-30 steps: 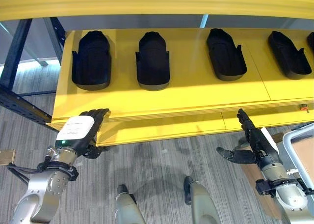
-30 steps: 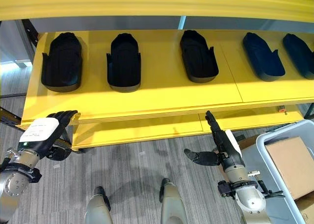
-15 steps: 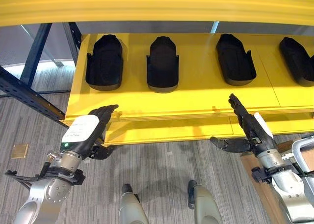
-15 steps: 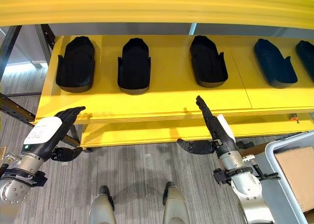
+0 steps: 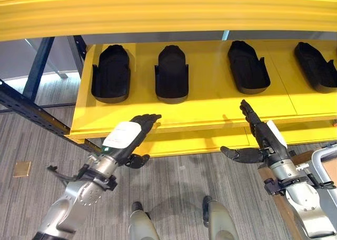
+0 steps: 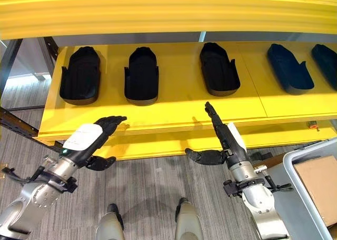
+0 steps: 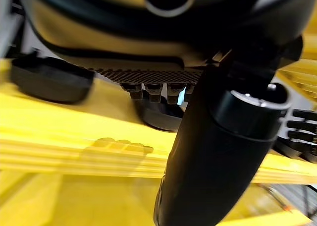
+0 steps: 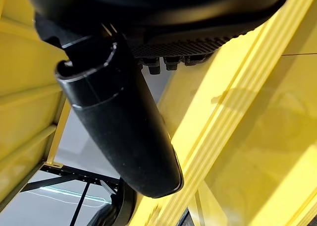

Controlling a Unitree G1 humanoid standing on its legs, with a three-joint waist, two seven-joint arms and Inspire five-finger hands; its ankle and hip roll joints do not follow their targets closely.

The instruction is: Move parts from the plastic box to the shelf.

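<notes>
Both hands: empty, nothing is held in either one.
Left fingers [image 5: 149, 117]: straight and relaxed, tips just over the front edge of the shelf [image 5: 210, 100]; the thumb stands out below, under the edge.
Right fingers [image 6: 213, 113]: straight, pointing up toward the shelf, tips at its front lip; the thumb goes out sideways toward the robot's left, over the floor.
Left hand [image 5: 126, 140]: back side up, tilted forward and to the shelf, the arm coming from the lower left.
Right hand [image 6: 226, 140]: nearly on edge and upright, the arm coming from the lower right.
Parts [image 5: 171, 74]: black moulded shells that lie in a row on the shelf, open side up, apart from one another, well behind the fingertips.
Why so placed: my judgement is that the row keeps a gap between the parts, so a hand can set each one down without pushing its neighbour.
Box [image 6: 308, 192]: grey plastic, at the robot's right on the floor side, near the right arm; inside I see a brown flat thing, and I cannot tell if parts are left.
Step, as I judge: the hands are free near the shelf edge, between two carries; the next part must come from the box.
</notes>
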